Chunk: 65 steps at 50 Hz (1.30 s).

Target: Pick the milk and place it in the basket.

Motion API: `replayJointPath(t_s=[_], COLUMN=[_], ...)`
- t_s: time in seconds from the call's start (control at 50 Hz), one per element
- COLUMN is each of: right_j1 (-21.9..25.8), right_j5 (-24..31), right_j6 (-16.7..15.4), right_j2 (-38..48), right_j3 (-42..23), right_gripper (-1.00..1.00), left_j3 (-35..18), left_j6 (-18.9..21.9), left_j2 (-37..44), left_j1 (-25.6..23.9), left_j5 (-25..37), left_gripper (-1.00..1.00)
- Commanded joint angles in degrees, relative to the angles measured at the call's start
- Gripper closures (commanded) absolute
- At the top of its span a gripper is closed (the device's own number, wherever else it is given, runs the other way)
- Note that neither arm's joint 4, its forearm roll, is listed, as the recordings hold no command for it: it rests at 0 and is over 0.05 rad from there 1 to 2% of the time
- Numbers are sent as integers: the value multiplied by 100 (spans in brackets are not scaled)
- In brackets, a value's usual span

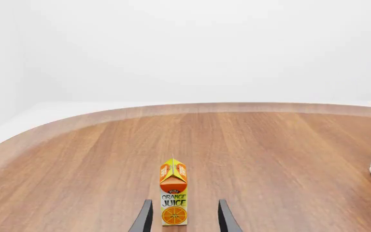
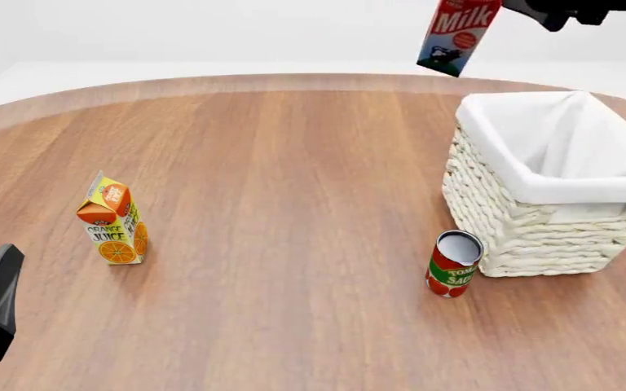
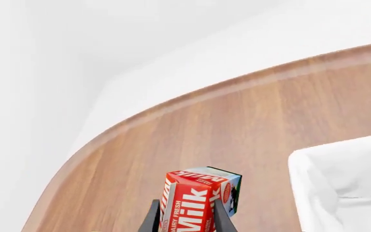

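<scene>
High over basket (image 2: 553, 183) far-left rim, right gripper (image 3: 184, 223) clamps tilted milk (image 2: 456, 37); left gripper (image 1: 184, 220) apart.

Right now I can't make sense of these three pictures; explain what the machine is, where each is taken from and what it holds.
These are simulated renders of two robot arms at a wooden table. One picture looks down from a fixed camera behind the arms; the other two come from cameras on each arm's wrist. The right gripper has its fingers shut on the milk, held in the air near the basket. The left gripper is open, facing the orange juice carton. A red tomato can stands beside the basket.
</scene>
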Motion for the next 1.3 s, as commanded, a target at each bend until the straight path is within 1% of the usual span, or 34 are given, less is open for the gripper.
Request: replayJointPath(t_s=[0.02,0.3,0.36,0.42,0.46,0.58,0.78,1.3], right_j1=[-408,-863,-893,-989,-1042,-1143,-1413,-1949], right_j5=[-56,-31,-32,-12,27,93,145,173], right_j6=[48,65,78,114,199,248,274,297], right_j2=[-131,-285,-295,-336,-326,-379,-500,-479], right_j3=[-126,-72,-62,-17,12,-8,89,367], right_gripper=[100,100,100,100,100,100,100,100], left_j3=[0,0,0,0,0,0,0,0], left_j6=[0,0,0,0,0,0,0,0], left_j2=[0,0,0,0,0,0,0,0], left_j1=[0,0,0,0,0,0,0,0], left_j5=[0,0,0,0,0,0,0,0], left_gripper=[-100,-100,-100,-100,-100,-100,-100,-100])
